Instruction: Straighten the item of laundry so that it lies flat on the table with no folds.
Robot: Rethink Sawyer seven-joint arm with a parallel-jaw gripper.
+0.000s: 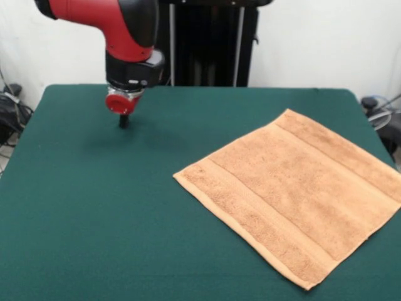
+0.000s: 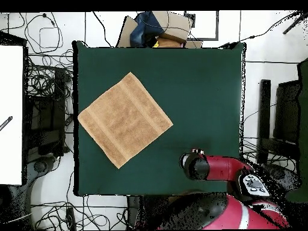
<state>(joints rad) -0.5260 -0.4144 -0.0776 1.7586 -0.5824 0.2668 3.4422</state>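
The item of laundry (image 1: pixel 294 193) is a light orange-brown towel lying spread out flat on the right half of the dark green table (image 1: pixel 100 213), turned like a diamond, with woven bands along two sides and no fold showing. From overhead the item of laundry (image 2: pixel 125 119) sits at the left part of the table (image 2: pixel 198 84). The gripper (image 1: pixel 123 121) hangs from the red arm over the far left of the table, well away from the towel, its dark tip close to the cloth with nothing in it. In the overhead view the arm's wrist (image 2: pixel 191 165) hides the gripper.
Cables and dark gear (image 1: pixel 12 110) lie on the floor beside the table. Boxes and a blue object (image 2: pixel 157 29) sit beyond one table edge in the overhead view, and a white surface (image 2: pixel 11 114) stands at the left.
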